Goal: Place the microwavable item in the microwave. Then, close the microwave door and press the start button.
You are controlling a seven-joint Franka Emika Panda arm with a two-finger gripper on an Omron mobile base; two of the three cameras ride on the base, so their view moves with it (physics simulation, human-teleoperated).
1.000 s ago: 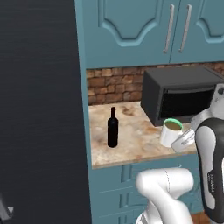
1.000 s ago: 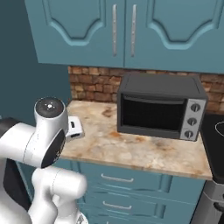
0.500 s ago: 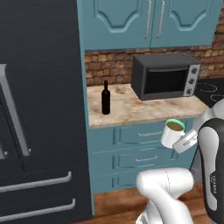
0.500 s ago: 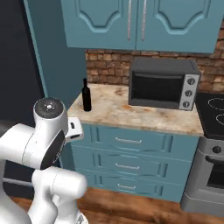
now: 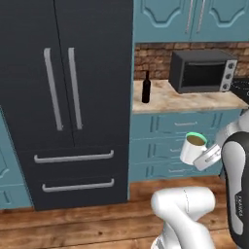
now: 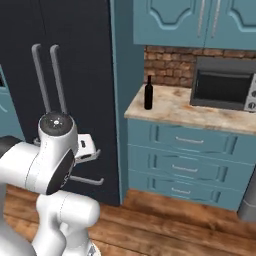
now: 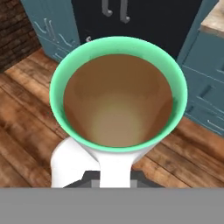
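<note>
Your gripper (image 5: 208,156) has its jaws clenched on the handle of the small white mug (image 5: 193,148), which has a green rim and brown liquid inside. You are holding the mug upright in the air, in front of the blue drawer fronts below the stone surface (image 5: 194,100) and well above the wooden floor (image 5: 73,223). In the hand view, the mug (image 7: 118,98) sits just above the jaws, its open mouth facing the camera, with floorboards and blue cabinet fronts behind it. On the surface, a dark wine bottle (image 5: 146,87) stands upright near the left end, nearer the front edge than the brick back wall. To its right, well apart from it, sits a dark countertop oven (image 5: 202,71) with knobs on its right side. A tall black refrigerator (image 5: 63,97) with two long grey handles stands to the left of the surface. In the right base view, the bottle (image 6: 148,93) and oven (image 6: 225,84) sit on the same surface, with blue upper cabinets (image 6: 190,22) above them.
</note>
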